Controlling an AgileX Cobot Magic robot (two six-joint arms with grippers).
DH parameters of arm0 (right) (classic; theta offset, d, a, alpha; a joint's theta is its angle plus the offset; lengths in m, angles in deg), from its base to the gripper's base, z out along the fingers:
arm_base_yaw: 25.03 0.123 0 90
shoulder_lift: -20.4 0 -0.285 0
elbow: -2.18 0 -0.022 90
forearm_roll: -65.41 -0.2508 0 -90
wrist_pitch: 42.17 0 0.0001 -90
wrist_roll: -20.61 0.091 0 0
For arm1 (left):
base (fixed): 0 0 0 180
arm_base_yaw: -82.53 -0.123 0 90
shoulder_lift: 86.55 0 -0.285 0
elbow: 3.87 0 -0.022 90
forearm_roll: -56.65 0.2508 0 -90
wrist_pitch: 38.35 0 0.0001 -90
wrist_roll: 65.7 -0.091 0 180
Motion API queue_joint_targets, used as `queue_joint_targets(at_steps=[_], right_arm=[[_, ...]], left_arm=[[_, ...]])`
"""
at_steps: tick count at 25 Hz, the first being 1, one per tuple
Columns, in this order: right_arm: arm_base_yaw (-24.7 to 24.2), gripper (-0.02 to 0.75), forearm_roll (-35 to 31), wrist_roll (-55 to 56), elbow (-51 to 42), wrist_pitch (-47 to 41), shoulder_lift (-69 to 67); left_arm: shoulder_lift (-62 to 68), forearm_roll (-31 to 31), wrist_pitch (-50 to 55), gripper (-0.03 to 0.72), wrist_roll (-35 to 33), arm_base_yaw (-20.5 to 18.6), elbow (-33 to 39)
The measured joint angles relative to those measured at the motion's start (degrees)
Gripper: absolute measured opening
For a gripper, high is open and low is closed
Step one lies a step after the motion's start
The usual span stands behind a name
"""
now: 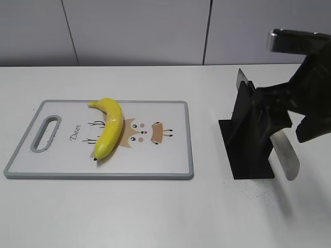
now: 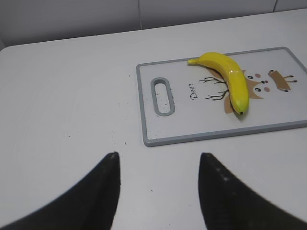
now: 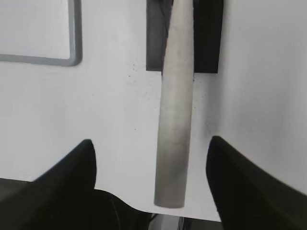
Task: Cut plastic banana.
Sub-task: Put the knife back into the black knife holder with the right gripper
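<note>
The plastic banana (image 1: 109,127) is bright yellow and lies on the left-centre of a white cutting board (image 1: 170,165) with a deer drawing. It also shows in the left wrist view (image 2: 230,79). A knife with a silver handle (image 1: 287,152) rests in a black holder (image 1: 248,144), its blade tip (image 1: 241,77) pointing up and back. My right gripper (image 1: 282,111) is open, and the handle (image 3: 175,120) lies between its two jaws (image 3: 151,141) without either jaw touching it. My left gripper (image 2: 159,155) is open and empty over bare table, near the board's handle end.
The board (image 2: 192,140) has a grey rim and a slot handle (image 2: 162,96) at its left end. A corner of the board (image 3: 72,57) shows in the right wrist view. A grey panelled wall (image 1: 139,31) stands behind the white table.
</note>
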Motion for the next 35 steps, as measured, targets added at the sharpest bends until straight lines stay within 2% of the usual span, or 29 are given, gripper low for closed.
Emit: queue_joint_targets(at_steps=[4,12,18,31,35], right_arm=[[0.0,0.559,-0.25,-3.63,0.91,-0.44,6.09],[0.0,0.557,-0.25,-20.55,0.91,-0.64,21.12],[0.0,0.557,-0.25,-25.77,0.19,-0.52,30.24],[0.0,0.557,-0.25,-29.36,-20.37,5.14,51.26],[0.0,0.555,-0.25,-29.44,-26.07,5.42,58.49]], left_arm=[[0.0,0.0,0.0,0.51,0.0,0.0,0.0],[0.0,0.0,0.0,0.513,0.0,0.0,0.0],[0.0,0.0,0.0,0.518,0.0,0.0,0.0],[0.0,0.0,0.0,0.522,0.0,0.0,0.0],[0.0,-0.12,0.0,0.546,0.0,0.0,0.05]])
